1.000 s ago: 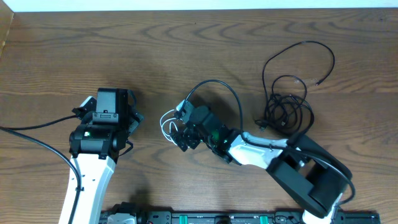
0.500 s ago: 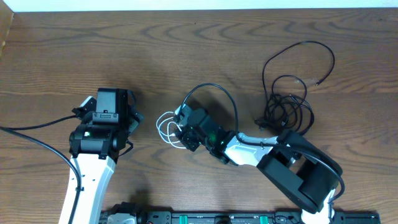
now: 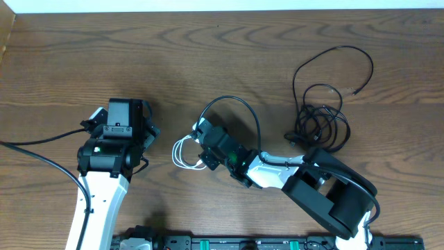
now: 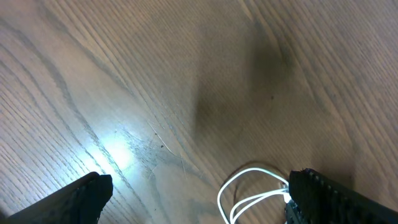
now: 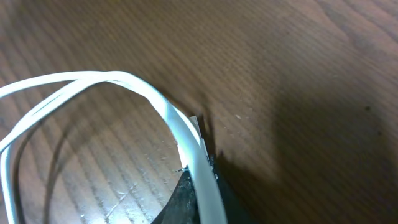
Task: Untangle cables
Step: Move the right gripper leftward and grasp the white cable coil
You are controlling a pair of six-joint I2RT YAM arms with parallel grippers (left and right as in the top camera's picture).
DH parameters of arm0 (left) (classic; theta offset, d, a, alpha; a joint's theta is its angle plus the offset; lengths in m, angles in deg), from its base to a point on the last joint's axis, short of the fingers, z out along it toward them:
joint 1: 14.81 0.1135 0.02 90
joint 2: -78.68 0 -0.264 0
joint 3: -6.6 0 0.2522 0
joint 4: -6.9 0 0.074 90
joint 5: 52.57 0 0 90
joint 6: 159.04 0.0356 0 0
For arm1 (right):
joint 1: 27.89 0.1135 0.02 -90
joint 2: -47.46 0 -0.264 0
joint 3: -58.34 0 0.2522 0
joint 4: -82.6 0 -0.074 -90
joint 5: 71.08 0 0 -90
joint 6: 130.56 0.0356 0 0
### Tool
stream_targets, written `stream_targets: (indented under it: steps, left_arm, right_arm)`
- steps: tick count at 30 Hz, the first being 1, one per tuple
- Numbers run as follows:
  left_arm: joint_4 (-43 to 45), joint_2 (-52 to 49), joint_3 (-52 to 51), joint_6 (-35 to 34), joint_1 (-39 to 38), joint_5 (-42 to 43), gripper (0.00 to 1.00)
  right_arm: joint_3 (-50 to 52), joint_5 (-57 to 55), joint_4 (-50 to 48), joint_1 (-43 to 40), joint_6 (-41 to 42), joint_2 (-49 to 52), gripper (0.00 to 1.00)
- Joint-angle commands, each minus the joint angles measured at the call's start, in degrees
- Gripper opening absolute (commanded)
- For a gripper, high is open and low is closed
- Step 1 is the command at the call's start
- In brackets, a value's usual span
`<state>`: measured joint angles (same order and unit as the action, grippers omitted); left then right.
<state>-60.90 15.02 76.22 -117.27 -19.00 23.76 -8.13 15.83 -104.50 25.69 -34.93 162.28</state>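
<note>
- Two grippers work over a wooden table, both reaching in from its near edge.
- Nearest that edge, about midway along it, the right gripper points toward the left edge with its jaws closed.
- In the right wrist view a white cable runs straight down into the dark fingertips, so it appears to be pinched there, though the view is too close and blurred to show the exact contact.
- The white cable lies in a few small loops on the wood just left of that gripper, between the two arms.
- A little farther in and toward the left edge, the left gripper hangs over bare wood with its jaws spread wide and nothing between them.
- In the left wrist view the white loops show low in the picture, beside one finger, apart from it.
- A single black cable arcs from the right gripper's wrist toward the far edge and curves back down beside the arm.
- Farther right, well apart from both grippers, a tangle of black cables lies in overlapping coils.
- One wide loop of it swings out toward the far right corner.
</note>
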Motion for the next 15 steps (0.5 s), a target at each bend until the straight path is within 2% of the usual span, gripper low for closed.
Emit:
stream_targets:
  steps: [1, 7, 15]
  left_arm:
    - [-0.35, -0.33, -0.24, -0.55, 0.26, -0.96, 0.97]
    - [-0.35, -0.33, -0.24, -0.55, 0.26, -0.96, 0.98]
    - [-0.35, -0.33, -0.24, -0.52, 0.26, -0.96, 0.98]
  right_arm:
    - [-0.17, -2.60, 0.28, 0.09, 0.09, 1.64, 0.01]
    - [-0.17, -2.62, 1.75, 0.09, 1.51, -0.55, 0.01]
    - [-0.17, -2.93, 8.72, 0.04, 2.49, -5.42, 0.01]
